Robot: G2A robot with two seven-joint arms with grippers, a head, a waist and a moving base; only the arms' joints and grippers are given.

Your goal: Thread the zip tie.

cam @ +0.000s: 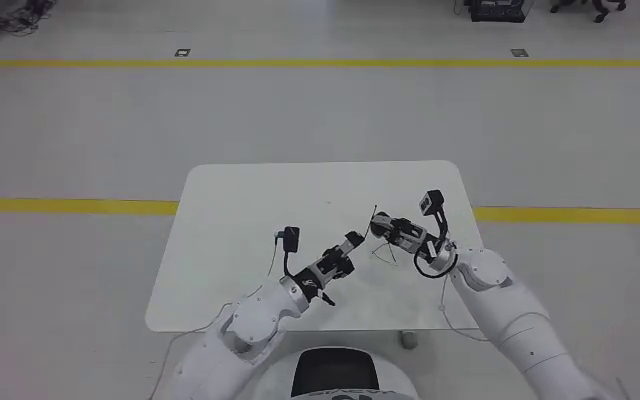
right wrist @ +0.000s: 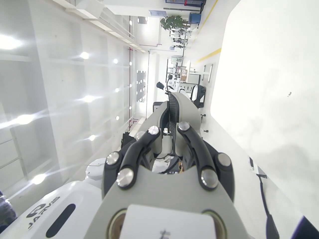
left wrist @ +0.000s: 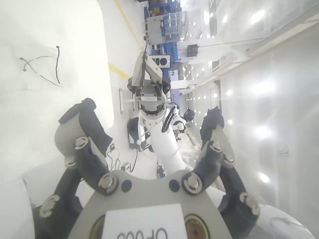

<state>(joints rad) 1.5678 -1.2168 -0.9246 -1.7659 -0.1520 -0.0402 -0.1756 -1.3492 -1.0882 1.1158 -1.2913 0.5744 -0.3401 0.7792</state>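
The zip tie (left wrist: 144, 50) stands as a thin, straight black strip out of the right gripper (right wrist: 172, 101), whose fingers are pressed together on it. No loop is formed, so the threading seems still to do. The left gripper (left wrist: 149, 109) hangs near the right gripper, spread wide and empty. The left wrist view gives the strip and the spare zip ties (left wrist: 57, 63) lying on the surface (cam: 260, 200) near the right gripper, while the right wrist view gives the closed pads up close.

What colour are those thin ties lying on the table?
The ties are black, clearest in the left wrist view.
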